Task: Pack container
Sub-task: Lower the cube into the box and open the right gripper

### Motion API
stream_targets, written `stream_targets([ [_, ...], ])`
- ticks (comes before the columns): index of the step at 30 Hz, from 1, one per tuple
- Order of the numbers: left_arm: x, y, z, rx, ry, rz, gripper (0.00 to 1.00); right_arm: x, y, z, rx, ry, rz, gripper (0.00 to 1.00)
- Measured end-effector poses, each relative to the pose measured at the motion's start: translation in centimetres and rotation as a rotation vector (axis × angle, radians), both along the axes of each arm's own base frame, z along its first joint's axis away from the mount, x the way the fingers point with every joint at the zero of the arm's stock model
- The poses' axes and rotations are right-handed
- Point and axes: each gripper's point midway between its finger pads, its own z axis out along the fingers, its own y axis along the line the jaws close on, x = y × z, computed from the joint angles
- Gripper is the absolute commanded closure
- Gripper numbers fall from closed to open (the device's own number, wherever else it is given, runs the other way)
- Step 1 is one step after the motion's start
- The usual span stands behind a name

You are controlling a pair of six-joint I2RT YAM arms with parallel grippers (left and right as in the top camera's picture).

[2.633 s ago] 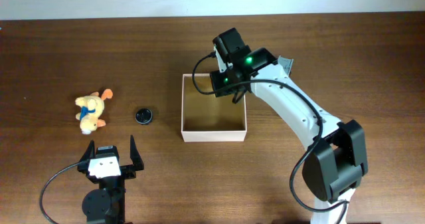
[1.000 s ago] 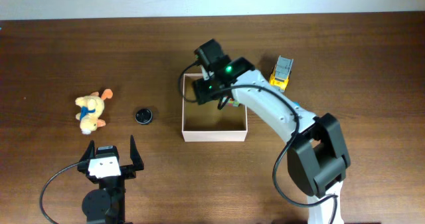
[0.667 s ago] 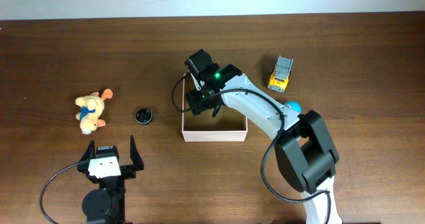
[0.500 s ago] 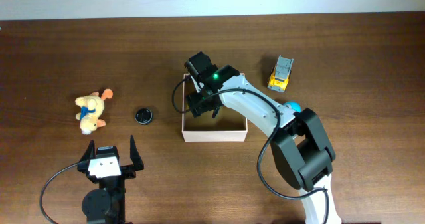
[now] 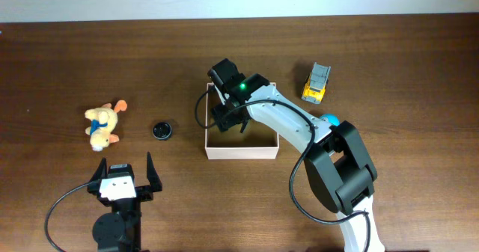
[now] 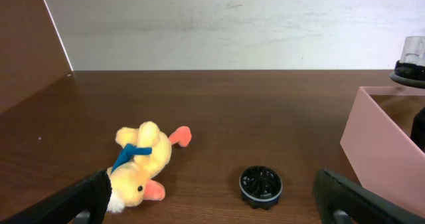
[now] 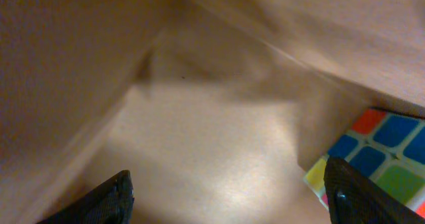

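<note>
Since the earliest frame we have seen the right arm swing from the far right corner of the container [image 5: 241, 152] across to its far left part, uncovering a yellow toy truck [image 5: 317, 83] and a blue ball [image 5: 330, 120] on the table [image 5: 389, 50] beyond the box. In the last half second the arm has barely shifted.

The right gripper [image 7: 229, 181] now hangs inside the container. In the wrist view its fingers [image 7: 118, 192] stand wide apart with nothing between them, only the tan floor of the box below and its walls meeting in a corner straight ahead. A multicoloured puzzle cube [image 7: 378, 154] lies on that floor just beside the finger at the right edge of that view; we cannot tell whether the two touch.

The left gripper [image 5: 125, 164] sits near the table's front edge, its fingers spread to their full width and empty. Ahead of it and outside the finger on its left lies a yellow plush duck [image 6: 139, 164]. A small black disc [image 6: 260, 185] lies ahead, between the two fingers' lines. The container's wall stands ahead of the other finger, well apart from it.
</note>
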Motion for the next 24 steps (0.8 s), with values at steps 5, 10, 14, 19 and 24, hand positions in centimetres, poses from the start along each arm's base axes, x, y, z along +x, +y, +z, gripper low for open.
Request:
stream_targets([
  [5, 0.0, 0.0, 0.0, 0.0, 0.0, 0.0, 0.01, 0.1, -0.6, -0.1, -0.028, -0.006, -0.001, 0.25],
  [10, 0.0, 0.0, 0.0, 0.0, 0.0, 0.0, 0.01, 0.4, -1.1, -0.1, -0.038, -0.007, 0.0, 0.25],
  [14, 0.0, 0.0, 0.0, 0.0, 0.0, 0.0, 0.01, 0.4, -1.3, -0.1, -0.043, -0.009, 0.01, 0.25],
  [19, 0.0, 0.0, 0.0, 0.0, 0.0, 0.0, 0.01, 0.5, -1.2, -0.1, -0.044, -0.013, 0.03, 0.24],
  [24, 0.0, 0.0, 0.0, 0.0, 0.0, 0.0, 0.01, 0.2, -0.3, 0.0, 0.0, 0.002, 0.067, 0.21],
])
